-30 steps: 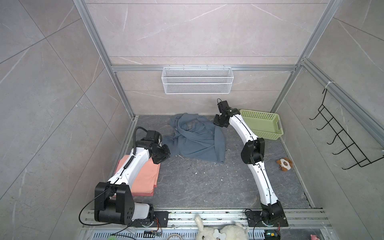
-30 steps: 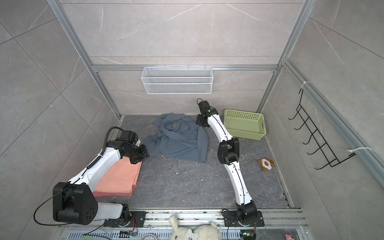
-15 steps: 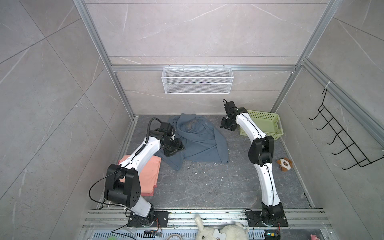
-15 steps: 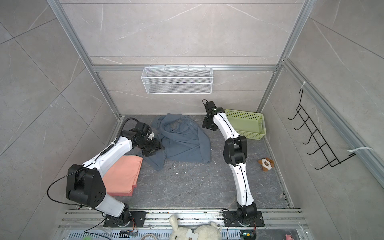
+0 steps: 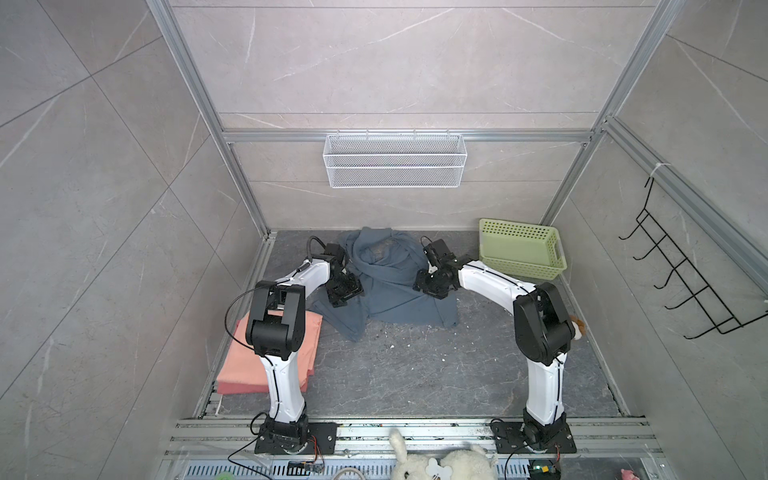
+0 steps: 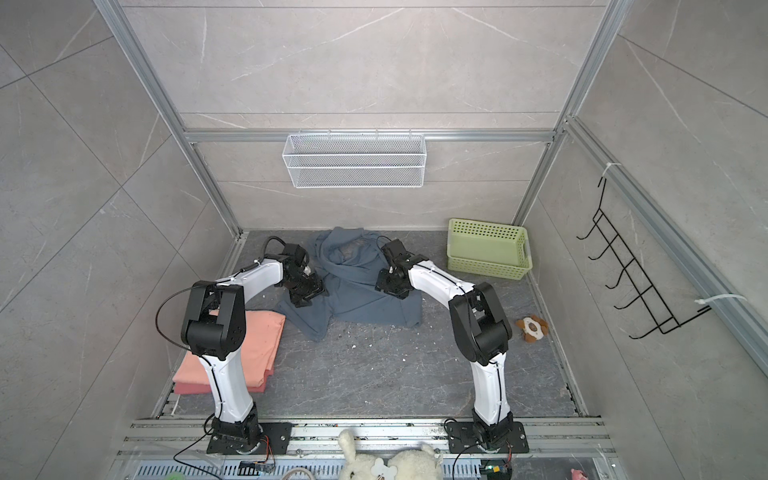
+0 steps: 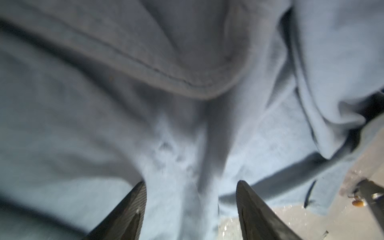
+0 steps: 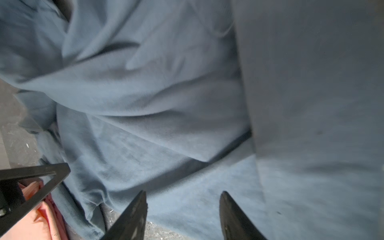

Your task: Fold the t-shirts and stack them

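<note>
The slate blue-grey t-shirt (image 5: pixel 390 286) lies crumpled on the dark worktop (image 5: pixel 415 374), just beside the green basket (image 5: pixel 519 266) on its left-arm side. Its top is bunched into ropey folds towards the back wall, and one flatter panel spreads towards the arm bases. It looks like soft, light cotton (limp enough to sag and twist from any single hold), so I judge it needs two holds at once, taken on a hemmed edge or at the shoulders rather than in mid-cloth, where only the top layer would lift. A stitched hem curls through the left wrist view, and that looks a fair place to pinch. The left tool (image 5: pixel 341 300) sits over the shirt's edge farthest from the basket. Its jaws stand well apart, with only cloth behind the gap and nothing pinched. The right tool (image 5: pixel 428 286) sits over the edge nearest the basket, its jaws likewise spread and empty. Well apart from the basket, beyond the blue shirt and nearer the arm bases, the salmon-pink t-shirts (image 5: pixel 241 365) lie folded in a flat stack, so the blue one seems to be the last to fold. A small plush toy (image 6: pixel 532 328) lies near the basket, towards the arm bases.
</note>
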Controlling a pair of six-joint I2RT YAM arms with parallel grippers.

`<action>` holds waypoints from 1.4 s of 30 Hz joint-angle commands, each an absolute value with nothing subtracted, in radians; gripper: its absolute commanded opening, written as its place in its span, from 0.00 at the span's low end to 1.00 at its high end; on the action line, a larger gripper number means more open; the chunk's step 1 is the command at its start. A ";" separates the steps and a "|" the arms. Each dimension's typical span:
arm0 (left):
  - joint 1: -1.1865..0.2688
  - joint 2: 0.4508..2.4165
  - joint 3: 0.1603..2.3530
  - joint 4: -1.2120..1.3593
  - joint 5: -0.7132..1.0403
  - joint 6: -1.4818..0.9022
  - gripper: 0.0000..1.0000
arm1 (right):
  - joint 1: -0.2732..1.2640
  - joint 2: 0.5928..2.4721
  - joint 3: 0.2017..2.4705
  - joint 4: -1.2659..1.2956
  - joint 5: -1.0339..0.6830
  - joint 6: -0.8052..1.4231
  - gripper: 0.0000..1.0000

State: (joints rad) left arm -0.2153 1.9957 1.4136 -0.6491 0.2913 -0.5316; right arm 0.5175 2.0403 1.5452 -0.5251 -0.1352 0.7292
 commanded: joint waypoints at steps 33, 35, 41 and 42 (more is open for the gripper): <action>-0.246 1.673 1.157 -0.712 0.108 -0.630 0.55 | 0.320 1.720 1.270 -0.535 -0.134 0.680 0.58; -0.229 1.703 1.173 -0.710 0.100 -0.630 0.53 | 0.319 1.688 1.236 -0.541 -0.125 0.693 0.58; -0.217 1.795 1.223 -0.723 0.072 -0.628 0.45 | 0.319 1.610 1.184 -0.576 -0.066 0.699 0.58; -0.217 1.808 1.227 -0.723 0.071 -0.633 0.43 | 0.319 1.601 1.183 -0.585 -0.057 0.697 0.58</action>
